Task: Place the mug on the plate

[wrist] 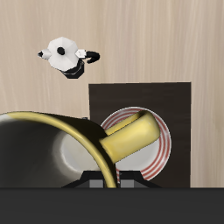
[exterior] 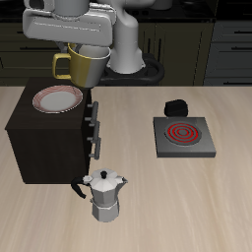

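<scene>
Mug [exterior: 85, 65] held in gripper [exterior: 87, 44], above and beside plate [exterior: 59, 98]

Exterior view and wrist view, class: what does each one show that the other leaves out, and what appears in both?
Only the exterior view shows the grey burner with red rings, the small black object behind it, the robot arm and the cabinet's drawer front. Only the wrist view looks down into the mug, and shows that the mug hangs partly over the plate. Both show the mug, the plate on the dark cabinet, and the moka pot on the table. The claw's jaws are clear only in the wrist view.
</scene>
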Controlling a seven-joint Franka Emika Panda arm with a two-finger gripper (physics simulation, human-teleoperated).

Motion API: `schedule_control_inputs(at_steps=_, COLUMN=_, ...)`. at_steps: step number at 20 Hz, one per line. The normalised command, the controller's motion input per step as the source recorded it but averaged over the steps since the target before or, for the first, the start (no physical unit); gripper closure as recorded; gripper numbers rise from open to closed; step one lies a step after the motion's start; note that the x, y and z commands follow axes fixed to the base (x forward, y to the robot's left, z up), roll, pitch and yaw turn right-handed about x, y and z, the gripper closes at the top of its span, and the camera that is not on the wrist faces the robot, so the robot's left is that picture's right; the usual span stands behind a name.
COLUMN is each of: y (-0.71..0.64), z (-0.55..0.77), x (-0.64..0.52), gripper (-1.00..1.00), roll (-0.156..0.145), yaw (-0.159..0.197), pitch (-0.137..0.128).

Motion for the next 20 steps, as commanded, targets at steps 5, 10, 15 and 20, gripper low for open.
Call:
schedule_control_inputs(at_steps=5, y=-0.44, z=-0.09, x=0.01, gripper=1.00, roll=-0.038, yaw=-0.049, pitch=0.009)
schedule_control_inputs(at_steps=10, y=-0.30, z=-0.08, x=-0.09, gripper=1.00, roll=-0.031, yaw=0.001, pitch=-0.002)
schedule_control_inputs(at_steps=15, y=-0.15, z=-0.17, x=-0.06, gripper=1.00, roll=-0.027, yaw=-0.001, pitch=0.009)
schedule_control_inputs(at_steps=20, y=-0.02, z=-0.26, x=0.05, gripper=1.00, roll=-0.004, yaw=-0.003, pitch=0.028)
